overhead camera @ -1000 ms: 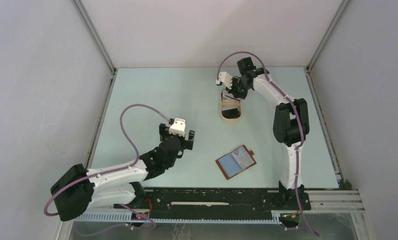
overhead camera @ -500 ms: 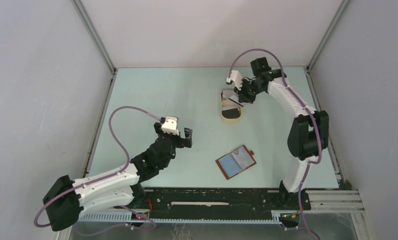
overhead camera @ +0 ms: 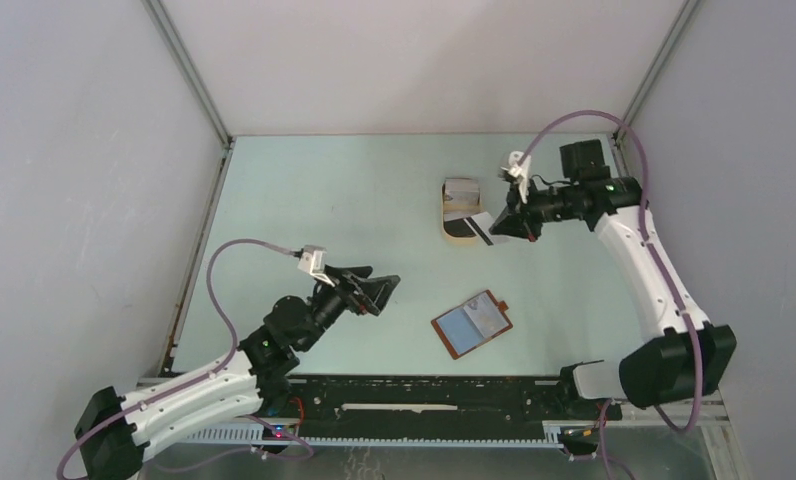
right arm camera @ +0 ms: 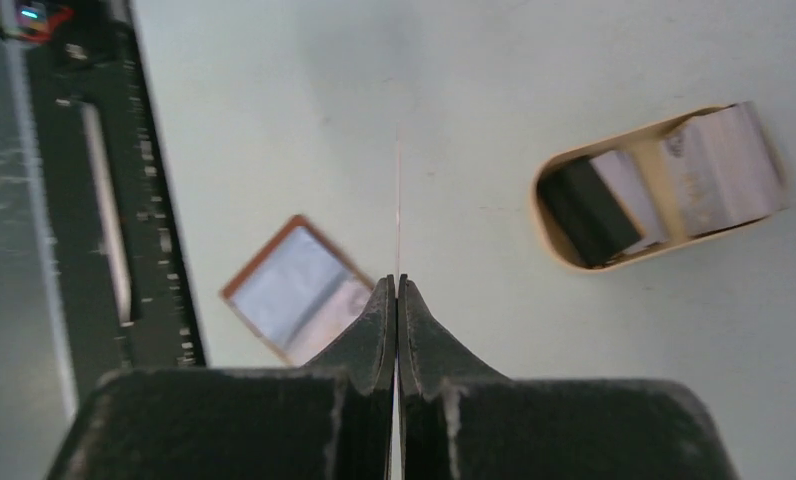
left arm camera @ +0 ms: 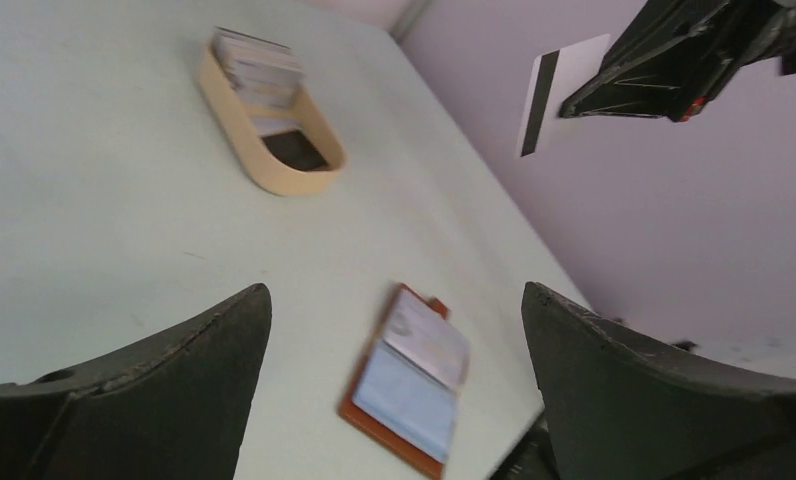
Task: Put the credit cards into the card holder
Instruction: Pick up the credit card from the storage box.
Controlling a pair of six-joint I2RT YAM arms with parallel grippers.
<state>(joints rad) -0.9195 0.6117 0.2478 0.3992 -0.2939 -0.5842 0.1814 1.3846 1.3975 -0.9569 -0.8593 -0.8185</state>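
Observation:
The card holder [overhead camera: 471, 324] lies open on the table near the front, reddish-brown edged, with a pale blue and a whitish card on its inner faces; it also shows in the left wrist view [left arm camera: 411, 385] and the right wrist view [right arm camera: 299, 290]. My right gripper [overhead camera: 504, 222] is shut on a white card with a black stripe [overhead camera: 482, 226], held in the air right of the tan tray; the card is edge-on in the right wrist view [right arm camera: 398, 200] and flat in the left wrist view [left arm camera: 559, 90]. My left gripper [overhead camera: 379, 290] is open and empty, left of the holder.
The tan oval tray [overhead camera: 461, 236] holds several more cards, white, grey and black [right arm camera: 694, 165]. A black rail [overhead camera: 424, 395] runs along the table's near edge. Grey walls enclose the table on three sides.
My right gripper has lifted a striped card out of the tray and swung right and nearer. My left arm has risen and tilted toward the holder.

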